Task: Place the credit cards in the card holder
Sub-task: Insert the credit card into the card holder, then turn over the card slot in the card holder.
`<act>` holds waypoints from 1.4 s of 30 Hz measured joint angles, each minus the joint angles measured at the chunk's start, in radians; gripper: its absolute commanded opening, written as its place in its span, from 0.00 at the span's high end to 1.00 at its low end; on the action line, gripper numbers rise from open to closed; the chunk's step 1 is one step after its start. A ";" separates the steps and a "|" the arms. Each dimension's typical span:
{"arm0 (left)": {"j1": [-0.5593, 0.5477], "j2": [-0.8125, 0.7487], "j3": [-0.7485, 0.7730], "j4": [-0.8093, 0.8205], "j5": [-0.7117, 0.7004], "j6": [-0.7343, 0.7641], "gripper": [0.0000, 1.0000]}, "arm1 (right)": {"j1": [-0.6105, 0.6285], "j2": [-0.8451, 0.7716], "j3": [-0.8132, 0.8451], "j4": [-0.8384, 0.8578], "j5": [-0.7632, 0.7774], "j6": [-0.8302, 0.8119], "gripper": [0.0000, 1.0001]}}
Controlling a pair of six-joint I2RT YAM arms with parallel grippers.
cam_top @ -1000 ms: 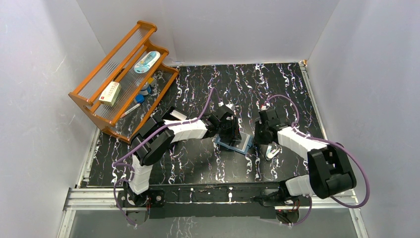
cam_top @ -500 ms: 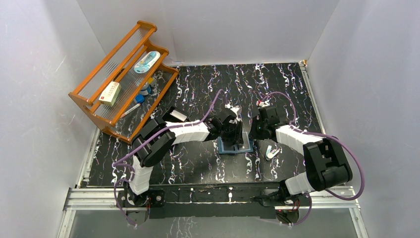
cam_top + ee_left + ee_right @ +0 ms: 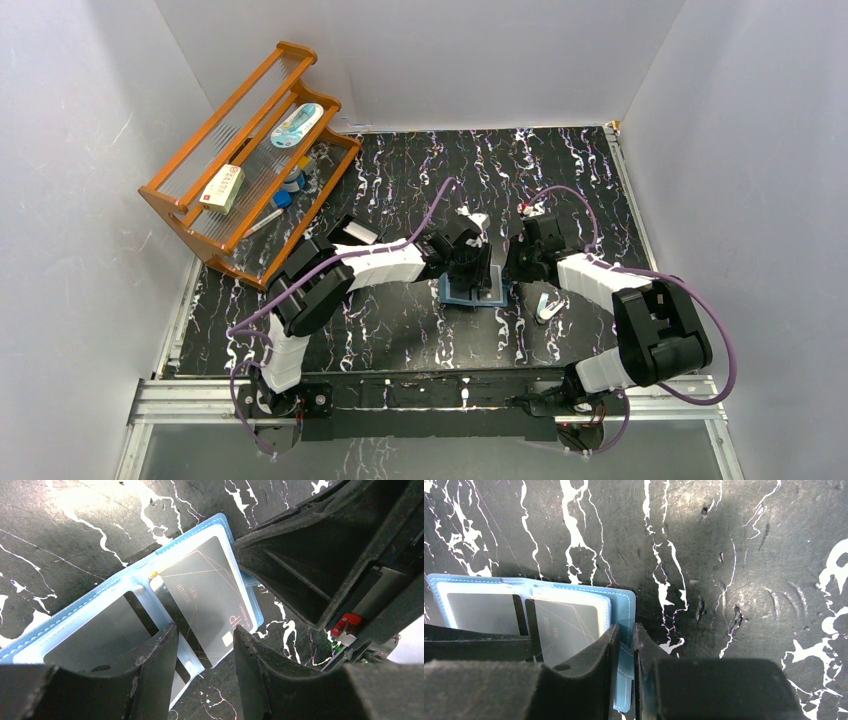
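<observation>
The holder (image 3: 125, 582) lies open and flat on the table (image 3: 400, 170) at the centre of the top view, between the two grippers, its teal rim framing pale pockets. In the left wrist view a grey card (image 3: 205, 600) sits part-way in the right-hand pocket, its lower end past the pocket mouth. A second grey face behind the left pocket is probably another card. The left gripper (image 3: 204, 635) hangs over that free end with fingers parted, gripping nothing I can make out. The right gripper (image 3: 625, 630) is clenched on the holder's teal edge flap at the bottom of its view. The card is likely light, stiff and slick, too thin to lift off a flat face. It wants pushing by its exposed short edge, in line with the pocket; pushed askew, it may jam. The holder looks soft and light and would likely slide without that pinch. Open table lies above and below the holder in the top view. The grippers crowd each other at its right side, where a small pale thing (image 3: 547, 305) lies near, and the rack (image 3: 250, 150) stands well apart at upper left.
</observation>
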 measured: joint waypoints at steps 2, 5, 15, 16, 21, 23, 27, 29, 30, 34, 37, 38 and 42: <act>0.000 0.000 0.000 -0.003 0.000 -0.001 0.55 | 0.000 -0.002 0.000 -0.004 0.000 0.000 0.72; 0.006 0.000 -0.011 0.011 0.015 -0.026 0.52 | 0.001 -0.018 0.000 -0.033 0.009 0.000 0.67; 0.050 -0.114 -0.095 0.000 0.045 -0.105 0.45 | 0.003 -0.107 0.032 -0.188 0.026 0.008 0.64; 0.058 -0.134 -0.105 -0.011 0.042 -0.108 0.45 | 0.003 -0.113 0.038 -0.193 0.026 0.011 0.64; 0.100 -0.193 -0.129 -0.046 0.013 -0.113 0.40 | 0.003 -0.131 0.045 -0.198 0.005 0.024 0.63; 0.116 -0.203 -0.143 -0.043 0.010 -0.112 0.39 | 0.004 -0.136 0.045 -0.197 -0.005 0.029 0.63; 0.147 -0.205 -0.177 -0.028 0.031 -0.114 0.38 | 0.004 -0.138 0.042 -0.189 -0.028 0.039 0.61; 0.159 -0.205 -0.192 -0.012 0.050 -0.116 0.38 | 0.004 -0.138 0.039 -0.188 -0.034 0.043 0.61; 0.164 -0.205 -0.198 -0.003 0.059 -0.117 0.38 | 0.004 -0.138 0.037 -0.185 -0.037 0.045 0.61; 0.174 -0.203 -0.201 0.029 0.088 -0.116 0.37 | 0.004 -0.134 0.026 -0.169 -0.051 0.048 0.61; 0.174 -0.197 -0.201 0.050 0.106 -0.116 0.37 | 0.004 -0.121 0.019 -0.161 -0.059 0.048 0.61; 0.174 -0.191 -0.201 0.058 0.111 -0.116 0.37 | 0.004 -0.116 0.019 -0.159 -0.060 0.048 0.61; 0.174 -0.167 -0.201 0.065 0.125 -0.116 0.37 | 0.004 -0.106 0.019 -0.154 -0.064 0.048 0.61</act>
